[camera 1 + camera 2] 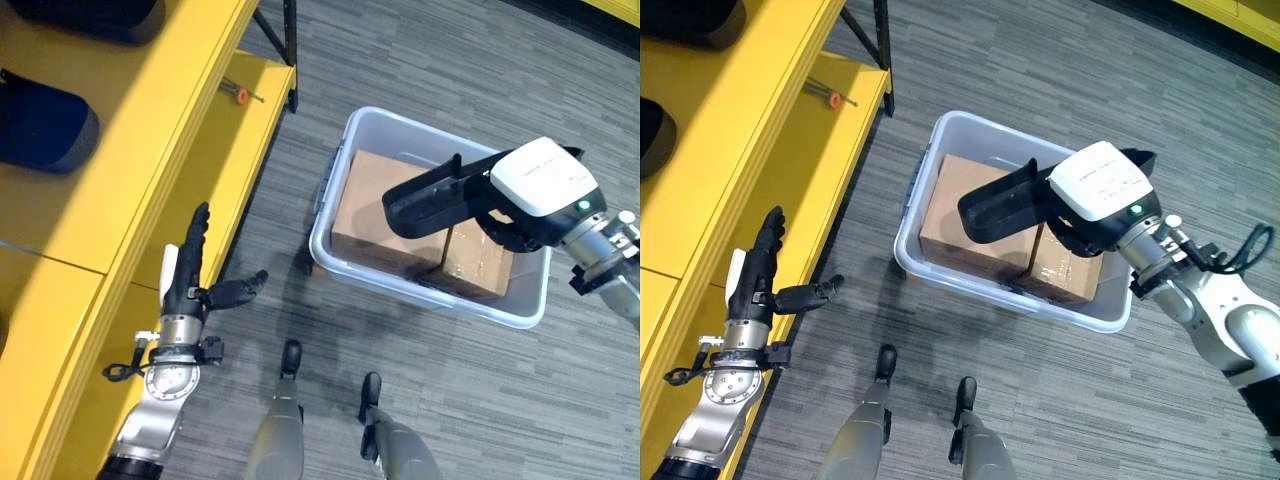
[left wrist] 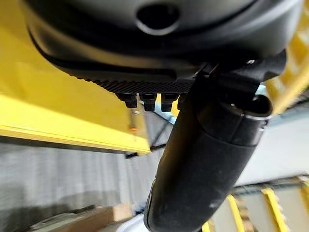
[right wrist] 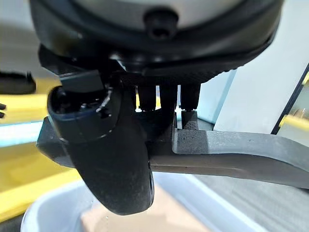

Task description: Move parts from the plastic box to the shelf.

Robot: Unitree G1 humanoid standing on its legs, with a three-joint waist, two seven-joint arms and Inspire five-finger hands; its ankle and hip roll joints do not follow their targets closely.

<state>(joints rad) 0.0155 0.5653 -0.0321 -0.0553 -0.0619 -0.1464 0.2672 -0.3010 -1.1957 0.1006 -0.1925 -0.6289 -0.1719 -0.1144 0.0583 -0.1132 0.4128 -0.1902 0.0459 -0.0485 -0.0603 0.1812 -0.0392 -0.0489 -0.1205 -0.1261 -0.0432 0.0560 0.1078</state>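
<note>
Grey striped carpet floor (image 1: pixel 480 400), yellow metal shelf (image 1: pixel 190 120) alongside. Right hand (image 1: pixel 1095 215) grips a long black angular part (image 1: pixel 1005 205) over the clear plastic box (image 1: pixel 930 270) holding brown cardboard cartons (image 1: pixel 965 215). Left hand (image 1: pixel 190 285) fingers spread wide by the shelf edge. No readable labels.

Silver-grey arms (image 1: pixel 150 415), dark fingers (image 1: pixel 195 240).

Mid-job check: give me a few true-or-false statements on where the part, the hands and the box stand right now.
1. The right robot hand grips a long dark part. True.
2. That part lies on the yellow shelf. False: it is held above the plastic box.
3. The left robot hand holds a cardboard box. False: it is open, by the shelf edge.
4. Cardboard boxes sit in the plastic box. True.
5. The plastic box stands on the shelf. False: on a cardboard box.
</note>
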